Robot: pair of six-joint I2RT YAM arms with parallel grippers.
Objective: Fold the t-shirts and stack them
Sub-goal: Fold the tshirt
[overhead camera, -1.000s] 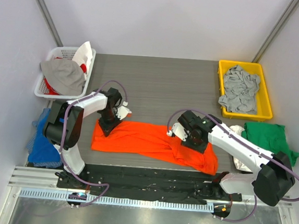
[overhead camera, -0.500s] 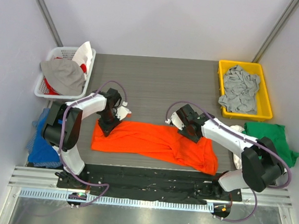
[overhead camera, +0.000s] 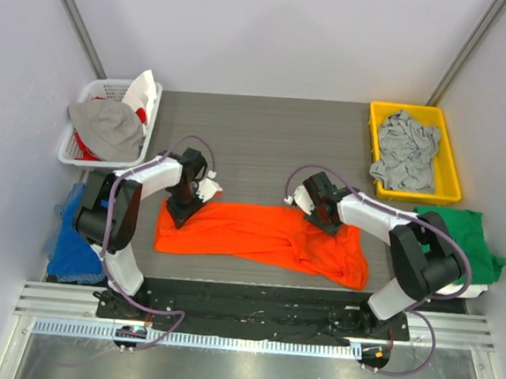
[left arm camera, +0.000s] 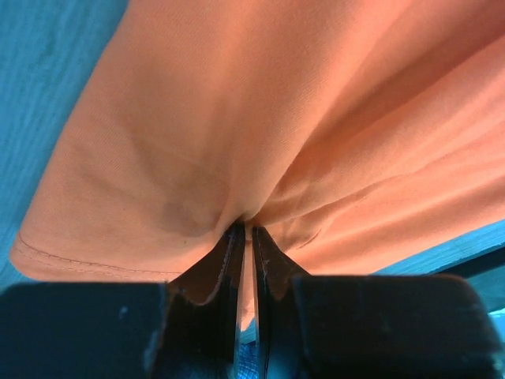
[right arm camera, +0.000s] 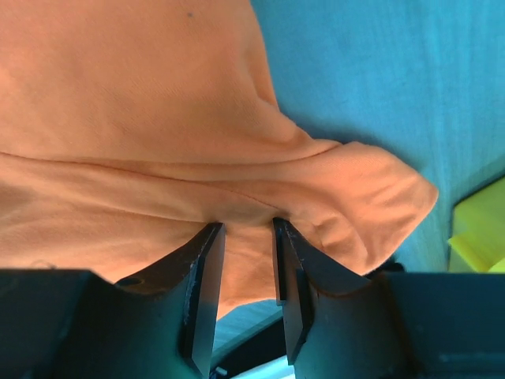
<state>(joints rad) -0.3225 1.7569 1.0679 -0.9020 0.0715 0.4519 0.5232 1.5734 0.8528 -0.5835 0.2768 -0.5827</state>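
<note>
The bright orange t-shirt (overhead camera: 258, 234) lies stretched out left to right on the near part of the dark table (overhead camera: 266, 137). My left gripper (overhead camera: 183, 208) is shut on its upper left edge. In the left wrist view the jaws (left arm camera: 245, 229) pinch a fold of the orange cloth (left arm camera: 197, 118). My right gripper (overhead camera: 324, 218) is at the shirt's upper right edge. In the right wrist view its jaws (right arm camera: 246, 225) stand a little apart, with orange cloth (right arm camera: 118, 118) lying under and between them. A grey t-shirt (overhead camera: 405, 150) and a green one (overhead camera: 462, 234) lie at the right.
The grey shirt fills a yellow bin (overhead camera: 446, 162) at the back right. The green shirt lies beyond the table's right edge, over something white. A white basket (overhead camera: 112, 83) with grey, red and white cloth stands at the back left. Blue cloth (overhead camera: 66, 244) lies beside the left arm.
My right gripper has moved away from the near edge with the shirt's edge, drawing the right part of the shirt flatter. The left gripper has stayed put.
</note>
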